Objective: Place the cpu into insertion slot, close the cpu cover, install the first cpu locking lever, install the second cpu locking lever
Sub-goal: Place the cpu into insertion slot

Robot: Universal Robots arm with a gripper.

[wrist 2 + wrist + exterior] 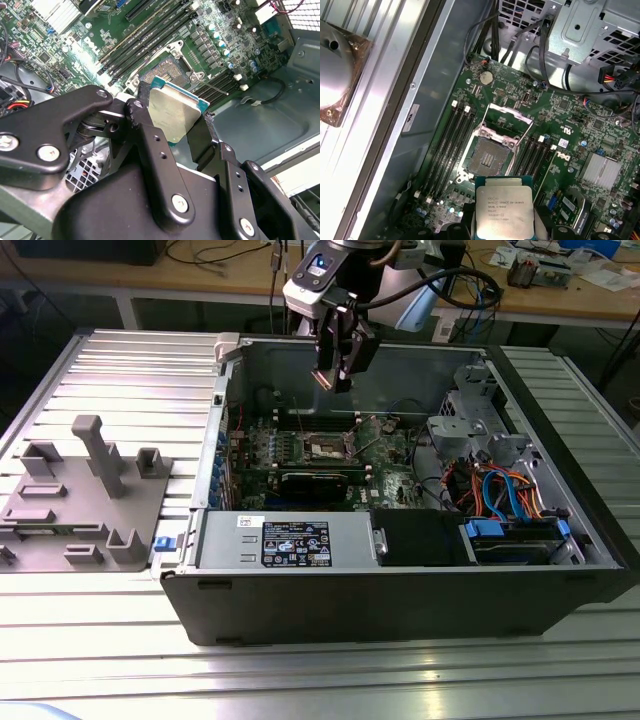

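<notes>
The cpu [504,212], slightly oblong with one longer side, lies flat in the tool [172,116]. Its two black fingers [145,130] are clamped on opposite edges, and the metal top faces the wrist. The first wrist view shows the chip's printed face and, beyond it, the slot [487,159] bare, with the cover [512,111] standing raised. The exterior view shows the tool hanging above the green board [390,455], well clear of the slot, inside the open case [400,610] on a ribbed surface [100,370].
</notes>
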